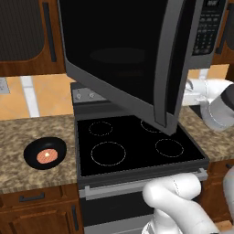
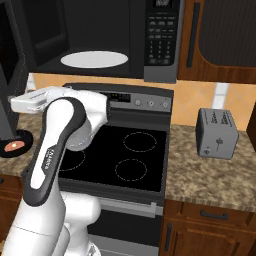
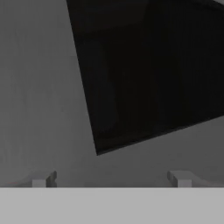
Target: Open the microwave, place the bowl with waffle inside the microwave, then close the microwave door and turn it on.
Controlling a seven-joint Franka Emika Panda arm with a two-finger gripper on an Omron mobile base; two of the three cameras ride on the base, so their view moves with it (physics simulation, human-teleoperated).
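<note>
One door: your microwave door (image 1: 123, 59) stands partly open, its grey frame and dark glass close before the hand camera.
Microwave (image 2: 107, 37): cavity exposed, white turntable (image 2: 94, 59) visible inside.
Gripper (image 3: 111, 179): your fingers (image 3: 43, 180) stand fully apart, holding nothing, facing the door's inner side.
Bowl (image 1: 45, 152): on the granite counter (image 1: 27, 132) left of the stove (image 1: 137, 146), well apart from your gripper.
Waffle (image 1: 47, 156): lying flat in the bowl.

Arm (image 2: 55, 145) raised from base, elbow bent, forearm reaching left and forward at mid height. Wrist (image 2: 32, 100) roughly level. Pincer (image 3: 112, 179) spread wide (both tips apart at the lower edge of hand view), nothing between fingers (image 3: 43, 180). White upper link low in left base view.
</note>
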